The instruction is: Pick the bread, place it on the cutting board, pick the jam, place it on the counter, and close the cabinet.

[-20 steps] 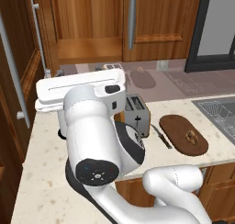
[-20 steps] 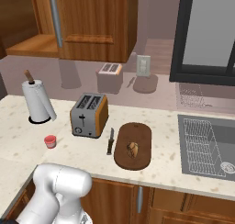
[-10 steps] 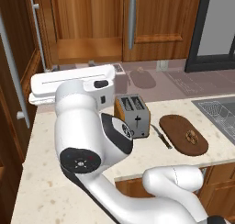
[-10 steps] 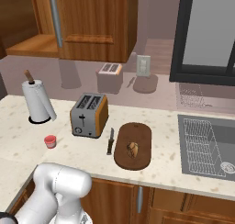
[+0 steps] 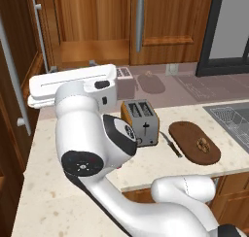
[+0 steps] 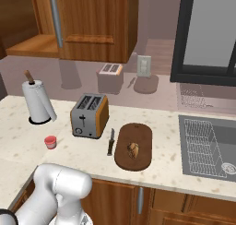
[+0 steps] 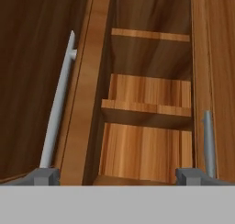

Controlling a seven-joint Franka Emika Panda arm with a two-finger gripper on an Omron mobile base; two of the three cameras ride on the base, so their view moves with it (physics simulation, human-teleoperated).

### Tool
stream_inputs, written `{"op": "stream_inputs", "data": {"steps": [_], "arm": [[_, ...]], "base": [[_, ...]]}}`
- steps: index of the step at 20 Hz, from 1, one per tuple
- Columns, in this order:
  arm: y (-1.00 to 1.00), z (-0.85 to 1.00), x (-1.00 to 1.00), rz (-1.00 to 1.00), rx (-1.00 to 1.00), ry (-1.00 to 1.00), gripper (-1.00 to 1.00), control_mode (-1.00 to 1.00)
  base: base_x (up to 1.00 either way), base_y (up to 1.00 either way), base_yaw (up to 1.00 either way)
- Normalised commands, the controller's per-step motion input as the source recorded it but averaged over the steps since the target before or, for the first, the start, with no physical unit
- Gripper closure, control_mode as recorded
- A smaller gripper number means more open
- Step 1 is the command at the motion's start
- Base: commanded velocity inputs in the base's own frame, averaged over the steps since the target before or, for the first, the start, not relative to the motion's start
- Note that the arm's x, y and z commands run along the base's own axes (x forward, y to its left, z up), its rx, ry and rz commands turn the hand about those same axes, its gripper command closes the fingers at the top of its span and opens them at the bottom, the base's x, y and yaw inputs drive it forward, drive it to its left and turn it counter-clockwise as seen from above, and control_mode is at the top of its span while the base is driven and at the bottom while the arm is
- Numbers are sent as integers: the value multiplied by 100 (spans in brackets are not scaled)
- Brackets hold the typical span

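The cabinet (image 7: 147, 149) is warm-brown wood with visible grain and a soft satin sheen; its bar handles (image 7: 57, 103) look like brushed steel. The counter (image 6: 92, 155) is beige speckled stone, smooth and matt. The cutting board (image 6: 134, 148) is dark, smooth wood. The toaster (image 6: 90, 115) has a brushed metal face and orange-brown sides. The jam (image 6: 50, 142) jar looks glossy red. The paper towel roll (image 6: 38, 102) is matt white.

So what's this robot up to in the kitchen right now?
The bread already lies on the cutting board, and the jam stands on the counter. The arm now points its open, empty tool at the cabinet, whose door is open. Closing it looks like what remains.
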Motion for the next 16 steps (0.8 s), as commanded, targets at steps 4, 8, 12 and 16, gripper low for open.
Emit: {"op": "stream_inputs", "data": {"steps": [4,8,12,16], "arm": [[33,-2,6,0,0,0,-100,-100],[25,0,1,0,0,0,-100,-100],[10,0,25,0,0,2,-100,-100],[2,0,27,0,0,2,-100,-100]], "base": [[0,0,0],[0,0,0],[0,0,0],[0,0,0]]}}
